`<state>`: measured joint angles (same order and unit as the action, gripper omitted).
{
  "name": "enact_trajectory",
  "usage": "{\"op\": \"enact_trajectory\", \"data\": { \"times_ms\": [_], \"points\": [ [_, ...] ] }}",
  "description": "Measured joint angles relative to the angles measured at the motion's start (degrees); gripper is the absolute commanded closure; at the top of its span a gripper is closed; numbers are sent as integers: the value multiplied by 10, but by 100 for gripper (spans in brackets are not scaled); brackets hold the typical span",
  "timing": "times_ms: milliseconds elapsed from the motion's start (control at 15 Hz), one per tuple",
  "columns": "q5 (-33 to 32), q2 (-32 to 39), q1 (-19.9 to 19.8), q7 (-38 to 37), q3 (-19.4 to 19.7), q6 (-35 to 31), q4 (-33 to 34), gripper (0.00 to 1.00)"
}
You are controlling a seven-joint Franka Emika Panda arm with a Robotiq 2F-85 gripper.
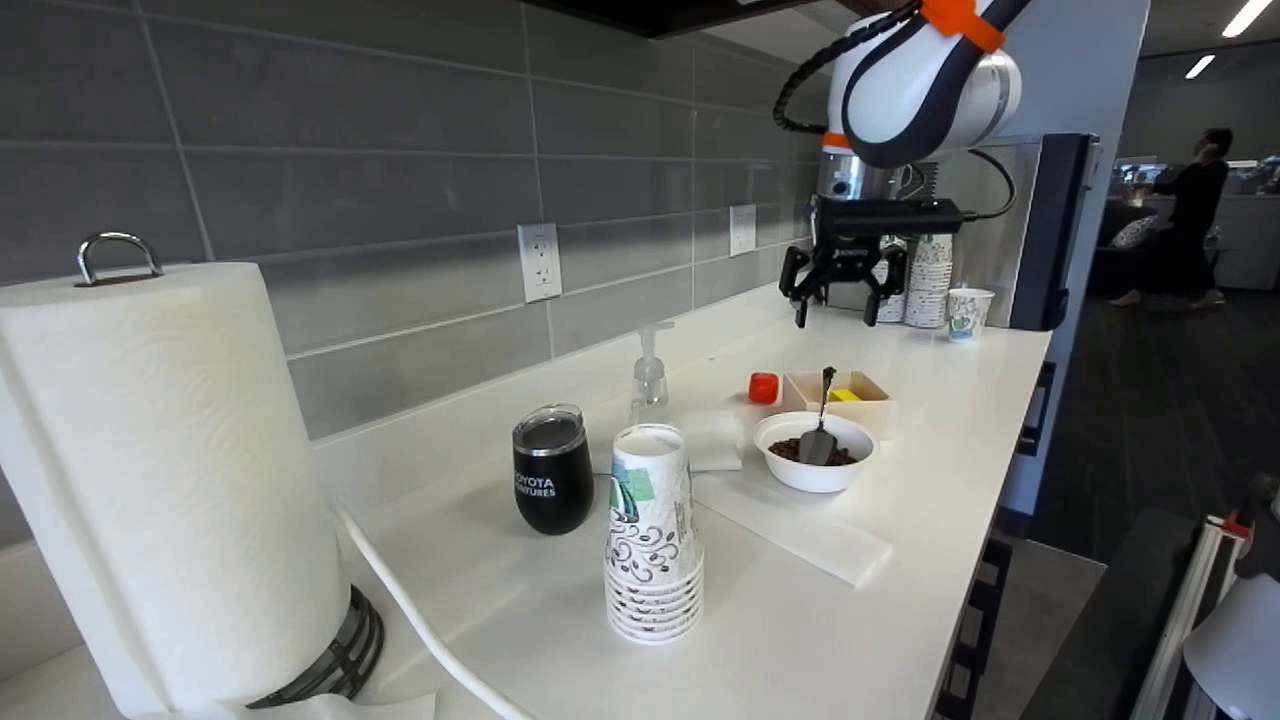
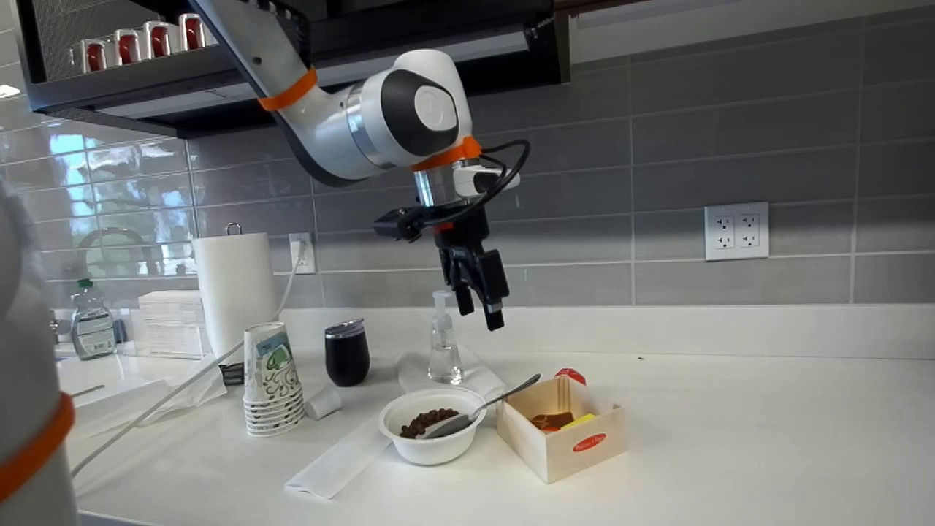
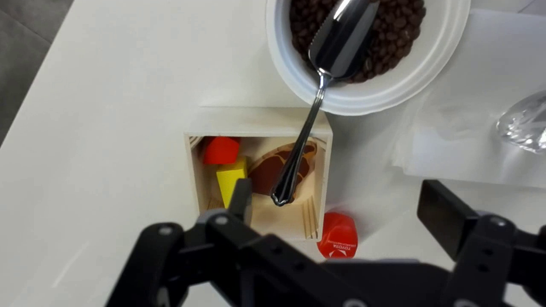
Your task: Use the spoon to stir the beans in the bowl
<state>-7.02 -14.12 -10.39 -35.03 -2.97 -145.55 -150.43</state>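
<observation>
A glossy gray tile wall (image 2: 745, 124), fitted with white power outlets (image 2: 736, 231) and catching bright reflections (image 2: 69, 175) at one end, runs behind a white bench (image 2: 760, 438). A dark shelf (image 2: 124, 82) hangs overhead in an exterior view. Past a blue-gray partition (image 1: 1085, 90), strip-shaped ceiling lights (image 1: 1246, 17) shine above a dark floor (image 1: 1160, 400) in a dim space beyond the bench.

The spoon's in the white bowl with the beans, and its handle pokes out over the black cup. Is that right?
Not quite: the last bit is wrong. The spoon is in the white bowl with the beans, but its handle pokes out over the wooden box, as the wrist view shows.
</observation>
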Motion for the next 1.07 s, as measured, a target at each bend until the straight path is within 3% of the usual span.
{"op": "enact_trajectory", "data": {
  "times_ms": [333, 1067],
  "points": [
    [-37, 48, -16, -60, 1, -83, -13, 0],
    [-162, 121, -30, -183, 44, -151, -15, 0]
  ]
}}
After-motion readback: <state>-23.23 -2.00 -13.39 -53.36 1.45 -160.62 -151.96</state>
